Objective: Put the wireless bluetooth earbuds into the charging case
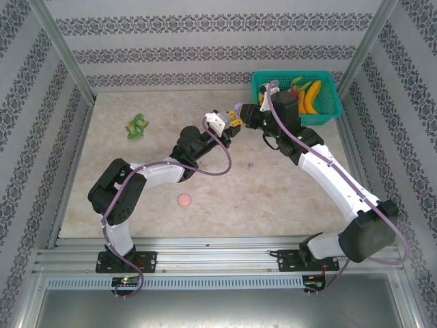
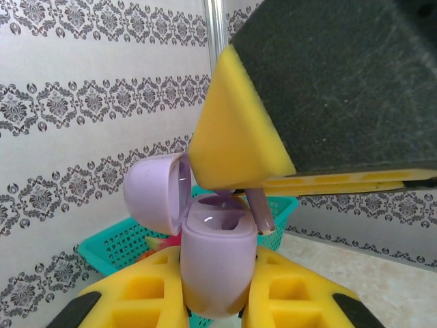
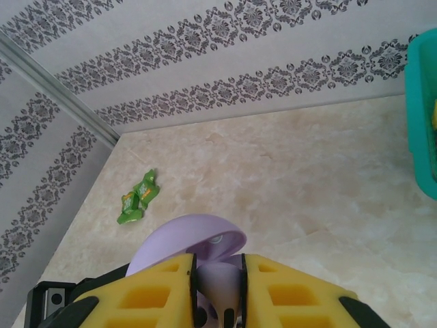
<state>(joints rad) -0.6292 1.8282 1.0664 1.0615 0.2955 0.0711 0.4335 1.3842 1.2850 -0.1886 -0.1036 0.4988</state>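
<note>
My left gripper point(image 1: 227, 130) point(image 2: 218, 287) is shut on a lilac charging case point(image 2: 217, 263), held upright above the table with its lid point(image 2: 156, 191) hinged open to the left. My right gripper point(image 1: 240, 115) point(image 3: 218, 263) is partly open around a lilac earbud point(image 3: 221, 288), right over the case's open top. The bud's stem point(image 2: 260, 212) slants down at the right rim of the case. In the right wrist view the open lid point(image 3: 179, 240) lies just beyond the fingers. Another small lilac earbud point(image 1: 250, 165) lies on the table. A pink round case point(image 1: 184, 200) sits nearer the front.
A teal basket point(image 1: 326, 104) with yellow and other items stands at the back right, close behind the right arm. A green wrapper point(image 1: 136, 126) point(image 3: 136, 198) lies at the back left. Patterned walls enclose the marble tabletop point(image 1: 273, 198).
</note>
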